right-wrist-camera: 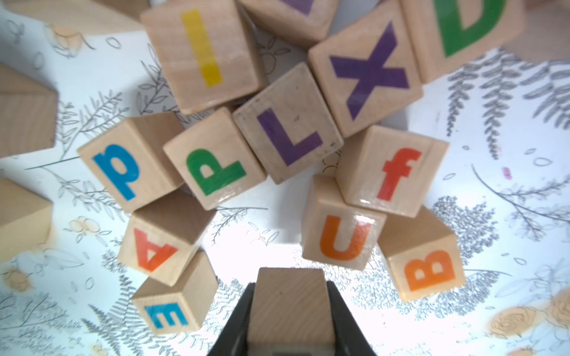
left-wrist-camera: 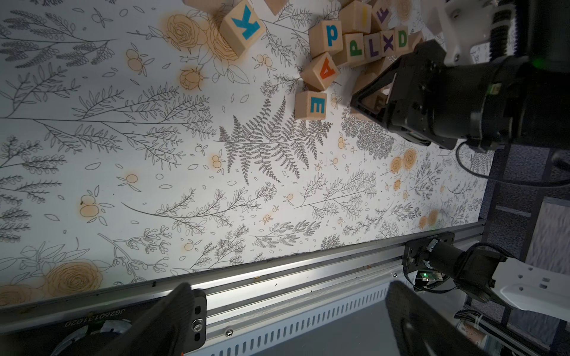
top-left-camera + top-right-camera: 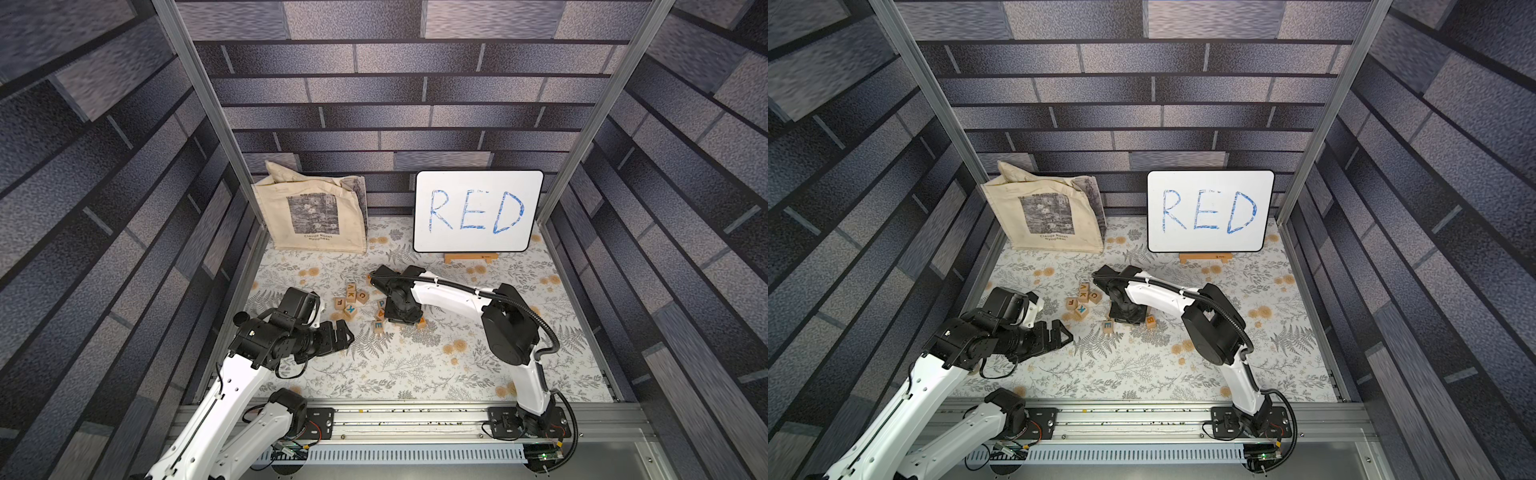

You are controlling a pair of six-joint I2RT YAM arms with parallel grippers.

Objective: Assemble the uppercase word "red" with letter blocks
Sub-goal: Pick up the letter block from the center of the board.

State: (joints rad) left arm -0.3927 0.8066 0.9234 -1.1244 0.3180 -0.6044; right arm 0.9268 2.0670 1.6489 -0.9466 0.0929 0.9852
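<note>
Right gripper (image 2: 359, 103) pinches a block (image 2: 364, 83) beside the clustered letter blocks (image 2: 354, 46); left gripper (image 2: 291, 291) stands spread wide.

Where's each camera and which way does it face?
Top views: high over the rail, looking down at blocks and whiteboard; left arm, right arm show.
Left wrist: behind the open left gripper, facing mat and right arm.
Right wrist: behind the right gripper, shut on a bare block, facing blocks.
Shared: blue E block, both wrist views.
</note>
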